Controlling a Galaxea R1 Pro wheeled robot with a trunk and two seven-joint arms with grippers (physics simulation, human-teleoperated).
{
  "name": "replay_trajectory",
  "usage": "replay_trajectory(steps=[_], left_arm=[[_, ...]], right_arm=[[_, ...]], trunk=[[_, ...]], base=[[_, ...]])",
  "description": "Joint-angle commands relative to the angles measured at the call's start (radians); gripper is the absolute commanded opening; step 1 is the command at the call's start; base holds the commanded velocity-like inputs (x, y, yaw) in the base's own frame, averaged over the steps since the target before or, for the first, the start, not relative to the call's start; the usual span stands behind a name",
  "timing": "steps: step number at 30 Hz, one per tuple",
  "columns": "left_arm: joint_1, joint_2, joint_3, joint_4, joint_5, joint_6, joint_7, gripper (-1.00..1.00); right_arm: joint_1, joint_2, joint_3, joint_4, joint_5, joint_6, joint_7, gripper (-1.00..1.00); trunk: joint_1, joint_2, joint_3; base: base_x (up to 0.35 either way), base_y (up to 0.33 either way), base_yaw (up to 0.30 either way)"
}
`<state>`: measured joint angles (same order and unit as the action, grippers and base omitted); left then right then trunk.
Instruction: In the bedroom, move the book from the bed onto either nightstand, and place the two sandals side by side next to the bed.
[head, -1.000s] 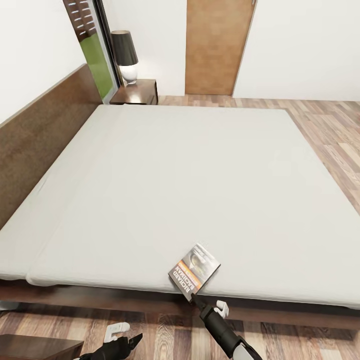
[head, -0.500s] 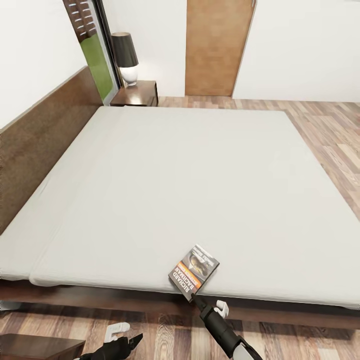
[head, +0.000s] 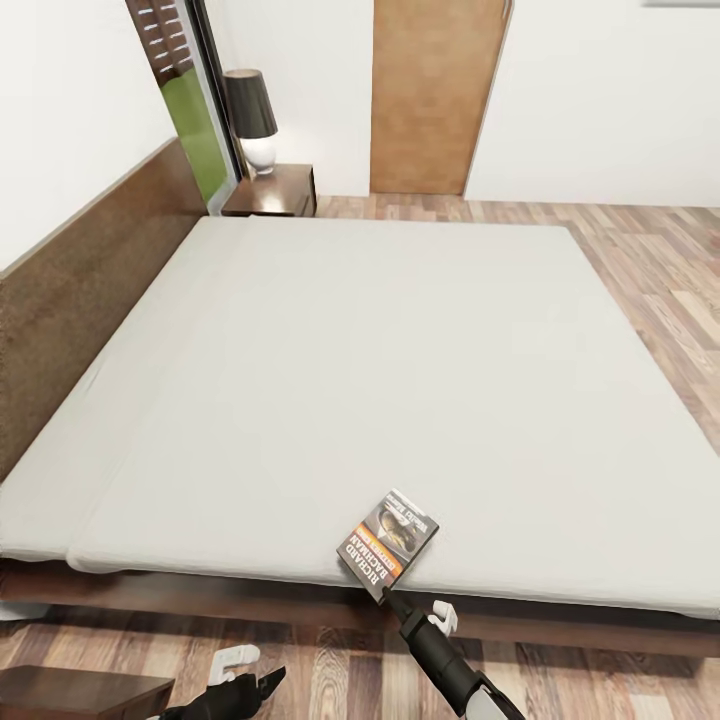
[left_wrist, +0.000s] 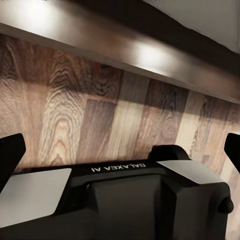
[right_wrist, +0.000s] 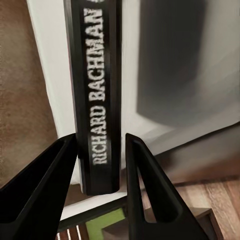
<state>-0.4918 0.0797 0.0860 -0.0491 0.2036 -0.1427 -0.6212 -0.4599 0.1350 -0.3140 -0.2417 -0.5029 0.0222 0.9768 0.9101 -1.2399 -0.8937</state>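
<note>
The book (head: 390, 545) is held up above the near edge of the bed (head: 380, 340), one corner poking past the pale mattress. My right gripper (head: 388, 597) comes up from below and is shut on that corner. In the right wrist view its two black fingers (right_wrist: 45, 185) press either side of the book's spine (right_wrist: 95, 75), lettered "RICHARD BACHMAN". My left gripper (head: 270, 682) hangs low over the wood floor in front of the bed frame, open and empty, with its fingertips (left_wrist: 10, 150) spread wide. The sandals are out of view.
A nightstand (head: 285, 195) with a black-shaded lamp (head: 250, 115) stands at the far head corner by the window. The top of a second nightstand (head: 80, 690) is beside my left arm. A brown door (head: 435, 95) is in the far wall. Plank floor (head: 650, 250) runs along the bed's right side.
The whole picture has shifted a little, with the bed sliding slightly right and down. The book and my right gripper keep the same place in the picture.
</note>
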Motion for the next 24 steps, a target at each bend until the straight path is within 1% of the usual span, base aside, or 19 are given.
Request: replay_trajectory(steps=[1,24], left_arm=[[-0.001,0.0,0.008,0.002,-0.003,-0.001,-0.005,1.0],[-0.001,0.0,0.008,0.002,-0.003,-0.001,-0.005,1.0]], right_arm=[[0.0,0.0,0.001,0.001,-0.006,0.002,0.002,-1.0],[0.0,0.0,0.001,0.001,-0.006,0.002,0.002,-1.0]], trunk=[[-0.004,0.007,0.003],[-0.092,0.168,0.075]], base=[[0.0,0.0,0.0],[0.0,0.0,0.0]])
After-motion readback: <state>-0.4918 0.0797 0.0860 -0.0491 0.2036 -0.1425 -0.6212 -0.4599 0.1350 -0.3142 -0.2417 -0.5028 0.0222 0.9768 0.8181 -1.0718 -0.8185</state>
